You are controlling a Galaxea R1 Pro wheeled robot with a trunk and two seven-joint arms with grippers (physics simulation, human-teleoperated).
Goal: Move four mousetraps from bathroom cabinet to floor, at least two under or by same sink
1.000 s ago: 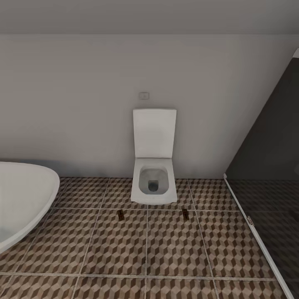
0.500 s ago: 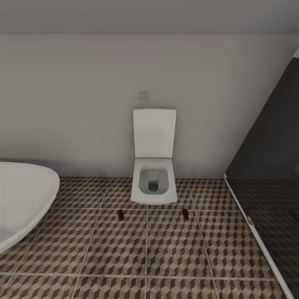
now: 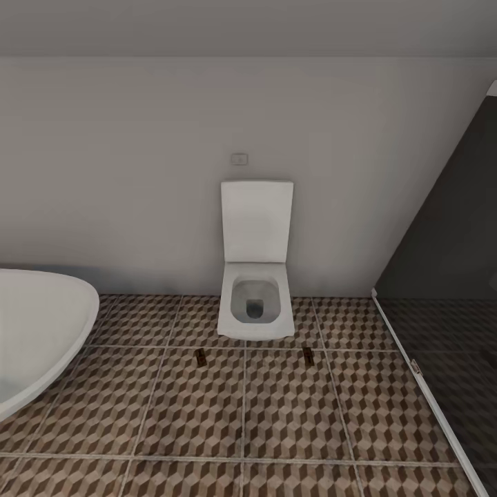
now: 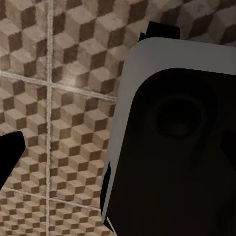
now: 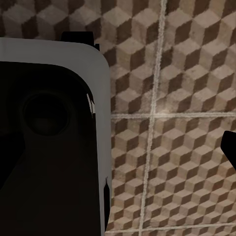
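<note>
Two mousetraps lie flat on the bathroom floor (image 3: 290,414) in front of the white toilet, one (image 3: 200,357) off its left front corner and one (image 3: 308,355) off its right front corner. The cabinet and the sink are out of view. In the left wrist view my left gripper (image 4: 118,157) hangs over the patterned tiles, with one dark fingertip (image 4: 10,155) far out at the picture's edge and nothing held. My right gripper (image 5: 118,152) hangs the same way over the tiles, its dark fingertip (image 5: 230,147) at the opposite edge, holding nothing.
The white toilet (image 3: 255,304) stands against the back wall with its lid up. An oval white bathtub (image 3: 34,331) fills the left side. A dark glass shower screen (image 3: 442,290) closes off the right. My own grey-and-black body (image 4: 177,147) crowds both wrist views.
</note>
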